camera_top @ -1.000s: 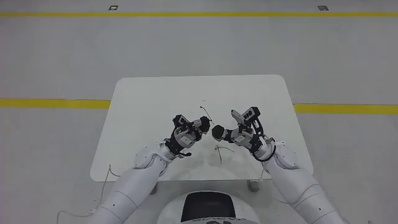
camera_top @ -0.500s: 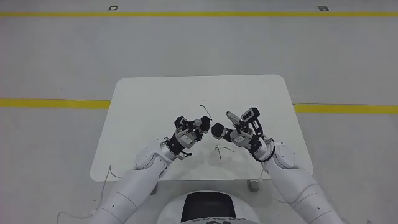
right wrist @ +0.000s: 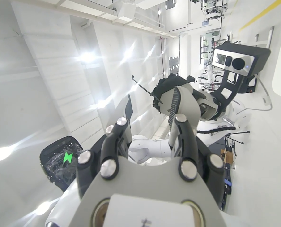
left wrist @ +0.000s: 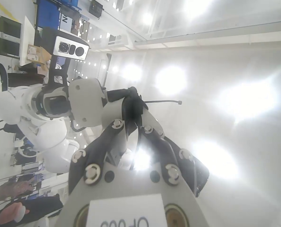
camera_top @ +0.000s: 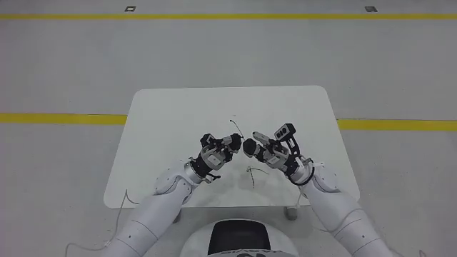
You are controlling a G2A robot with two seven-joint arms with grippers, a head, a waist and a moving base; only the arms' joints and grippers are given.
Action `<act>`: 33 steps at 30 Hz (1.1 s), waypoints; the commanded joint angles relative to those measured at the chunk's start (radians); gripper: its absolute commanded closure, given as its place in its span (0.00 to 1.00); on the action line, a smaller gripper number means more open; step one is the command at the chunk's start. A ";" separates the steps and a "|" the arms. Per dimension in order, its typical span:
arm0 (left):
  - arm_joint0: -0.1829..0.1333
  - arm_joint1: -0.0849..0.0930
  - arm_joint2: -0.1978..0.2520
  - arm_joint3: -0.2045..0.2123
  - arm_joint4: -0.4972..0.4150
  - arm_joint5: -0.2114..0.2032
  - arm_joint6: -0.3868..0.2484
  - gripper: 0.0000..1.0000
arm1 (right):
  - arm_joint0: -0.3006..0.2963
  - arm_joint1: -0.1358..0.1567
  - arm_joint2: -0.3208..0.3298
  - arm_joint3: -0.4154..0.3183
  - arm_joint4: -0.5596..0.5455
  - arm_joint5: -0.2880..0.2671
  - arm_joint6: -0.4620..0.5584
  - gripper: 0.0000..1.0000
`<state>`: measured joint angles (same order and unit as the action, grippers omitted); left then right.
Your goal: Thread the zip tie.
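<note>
My left gripper [camera_top: 233, 141] hovers over the middle of the white table [camera_top: 171, 114], shut on a thin black zip tie [camera_top: 235, 126]. In the left wrist view the tie [left wrist: 163, 101] sticks out sideways past the fingertips, ending in its small head. My right gripper [camera_top: 250, 146] is close beside the left one, facing it. In the right wrist view its fingers [right wrist: 176, 109] stand apart with nothing between them, and the left gripper [right wrist: 166, 90] with the tie [right wrist: 142, 87] sits just beyond them.
A second black zip tie [camera_top: 254, 170] lies loose on the table under the grippers, toward the near edge. Bare tabletop spreads to the left, right and far side. Yellow floor lines run beyond the table.
My right gripper has stayed nearly in place, partly closing its fingers. The left gripper has hardly moved and still holds the tie.
</note>
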<state>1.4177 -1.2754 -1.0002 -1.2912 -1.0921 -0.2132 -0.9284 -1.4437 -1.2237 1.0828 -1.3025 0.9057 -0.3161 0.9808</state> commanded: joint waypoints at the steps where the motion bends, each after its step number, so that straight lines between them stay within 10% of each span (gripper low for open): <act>1: 0.000 0.000 0.000 0.000 0.000 0.000 0.000 1.00 | 0.002 -0.001 -0.001 0.003 0.001 0.000 0.004 0.67; 33: 0.000 0.000 0.000 0.000 0.000 0.000 0.000 1.00 | 0.016 -0.017 -0.004 0.022 -0.008 0.006 0.022 0.84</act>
<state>1.4177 -1.2754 -1.0002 -1.2912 -1.0921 -0.2132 -0.9284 -1.4285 -1.2404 1.0787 -1.2811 0.8969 -0.3092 1.0025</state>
